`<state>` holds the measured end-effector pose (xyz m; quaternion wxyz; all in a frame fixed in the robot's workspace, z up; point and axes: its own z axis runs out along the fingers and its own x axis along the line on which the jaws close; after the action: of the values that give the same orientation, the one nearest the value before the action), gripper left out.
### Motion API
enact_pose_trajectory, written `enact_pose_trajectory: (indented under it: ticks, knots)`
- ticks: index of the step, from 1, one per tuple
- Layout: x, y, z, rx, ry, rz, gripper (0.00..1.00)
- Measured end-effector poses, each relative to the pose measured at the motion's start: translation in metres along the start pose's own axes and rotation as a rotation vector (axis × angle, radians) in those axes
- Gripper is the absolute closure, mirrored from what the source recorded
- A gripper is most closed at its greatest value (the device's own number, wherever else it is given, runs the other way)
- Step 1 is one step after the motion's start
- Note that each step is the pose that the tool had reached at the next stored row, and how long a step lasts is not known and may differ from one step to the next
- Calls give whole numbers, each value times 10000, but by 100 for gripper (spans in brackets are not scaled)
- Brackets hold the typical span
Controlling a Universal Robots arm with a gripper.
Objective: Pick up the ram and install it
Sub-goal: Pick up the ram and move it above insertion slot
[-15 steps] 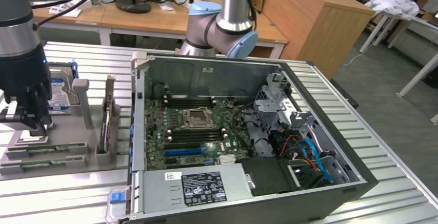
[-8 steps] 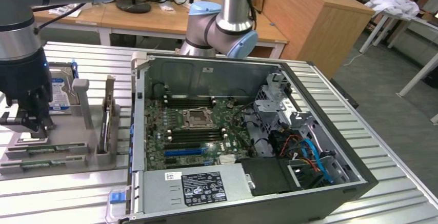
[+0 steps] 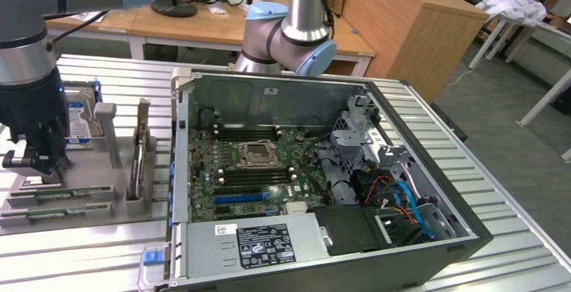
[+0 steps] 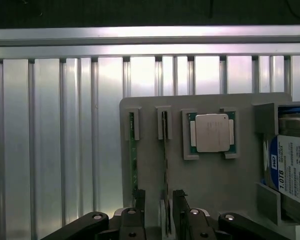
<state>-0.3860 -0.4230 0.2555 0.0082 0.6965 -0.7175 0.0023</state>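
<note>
In the wrist view the end effector [image 4: 160, 202] is cut off by the picture's edge. One end of the ram [image 4: 165, 150] shows between its jaws. The hard drive [image 4: 290, 170] is cropped too.

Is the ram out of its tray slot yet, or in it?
In it. The ram stands on edge in a slot of the grey tray, with the open tool straddling it.
</note>
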Motion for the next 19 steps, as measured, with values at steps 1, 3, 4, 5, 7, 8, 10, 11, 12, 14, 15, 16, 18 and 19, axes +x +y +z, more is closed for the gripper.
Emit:
enact_pose_trajectory:
  ticks: [1,3,4,5,7,8,10,11,12,14,15,16,18,19]
  knots:
    - [0,0,8,0,0,0,64]
    - [0,0,24,0,0,0,64]
    - [0,0,32,0,0,0,64]
    - [-1,0,39,0,0,0,64]
    - [-1,0,53,-1,0,0,64]
    - [-1,0,59,-1,0,0,64]
    - [-1,-1,72,0,0,0,64]
    - [-1,0,79,0,0,0,64]
    - [-1,0,84,0,0,0,64]
    - [-1,-1,94,0,0,0,64]
    - [-1,-1,99,-1,0,1,64]
    - [-2,-1,104,-1,0,0,64]
    - [-2,-1,115,0,0,0,64]
    - [-2,-1,121,0,0,0,64]
